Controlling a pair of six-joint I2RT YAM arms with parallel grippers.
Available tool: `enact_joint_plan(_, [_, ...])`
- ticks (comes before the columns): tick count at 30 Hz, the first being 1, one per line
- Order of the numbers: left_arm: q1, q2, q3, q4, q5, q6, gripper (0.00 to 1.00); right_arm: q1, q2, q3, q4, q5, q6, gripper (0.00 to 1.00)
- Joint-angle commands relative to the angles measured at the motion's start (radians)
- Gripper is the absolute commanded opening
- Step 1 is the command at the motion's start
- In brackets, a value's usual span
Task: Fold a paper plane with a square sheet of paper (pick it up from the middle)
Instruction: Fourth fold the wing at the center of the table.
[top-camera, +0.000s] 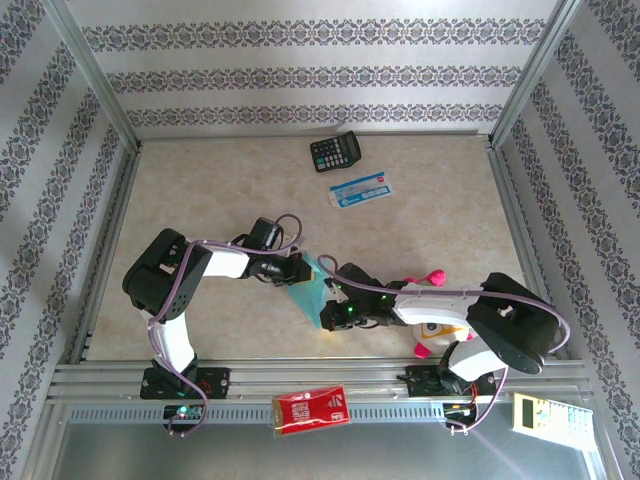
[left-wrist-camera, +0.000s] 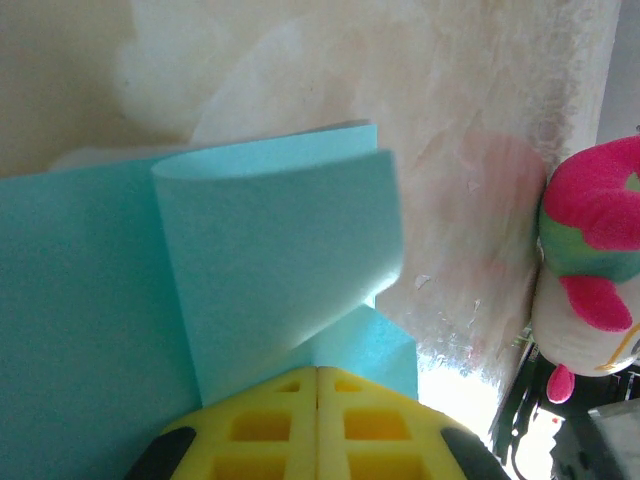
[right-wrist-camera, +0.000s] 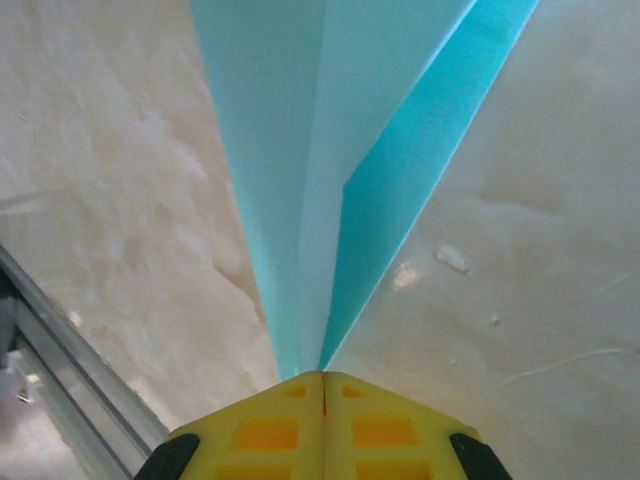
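Note:
The light turquoise sheet of paper (top-camera: 305, 292) lies on the table between my two grippers, folded into layers. In the left wrist view the paper (left-wrist-camera: 270, 250) has one flap curling over a flat layer, and my left gripper (left-wrist-camera: 318, 370) is shut on its lower edge. Seen from the right wrist, the paper (right-wrist-camera: 300, 150) runs away as a narrow wedge with a centre crease, and my right gripper (right-wrist-camera: 323, 374) is shut on its pointed end. From above, the left gripper (top-camera: 298, 270) and right gripper (top-camera: 328, 300) sit close together on opposite sides of the paper.
A black calculator (top-camera: 335, 152) and a blue-and-white card (top-camera: 360, 190) lie at the back of the table. A pink-and-white plush toy (top-camera: 435, 330) sits under the right arm, near the left gripper's view (left-wrist-camera: 590, 270). A red packet (top-camera: 310, 408) rests on the front rail.

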Motion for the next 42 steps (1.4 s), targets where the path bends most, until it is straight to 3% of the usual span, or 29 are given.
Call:
enact_joint_plan(1, [0.025, 0.066, -0.033, -0.153, -0.177, 0.049, 0.08, -0.028, -0.049, 0.047, 0.006, -0.037, -0.005, 0.05])
enact_joint_plan(14, [0.027, 0.07, -0.03, -0.151, -0.177, 0.049, 0.08, -0.024, 0.088, 0.111, 0.054, -0.053, -0.017, 0.05])
enact_joint_plan(36, [0.027, 0.055, -0.019, -0.138, -0.157, 0.027, 0.08, -0.033, 0.172, -0.016, 0.098, -0.024, -0.001, 0.04])
enact_joint_plan(42, [0.025, -0.024, 0.022, -0.143, -0.129, -0.009, 0.15, -0.033, 0.161, -0.059, 0.099, 0.0, 0.034, 0.02])
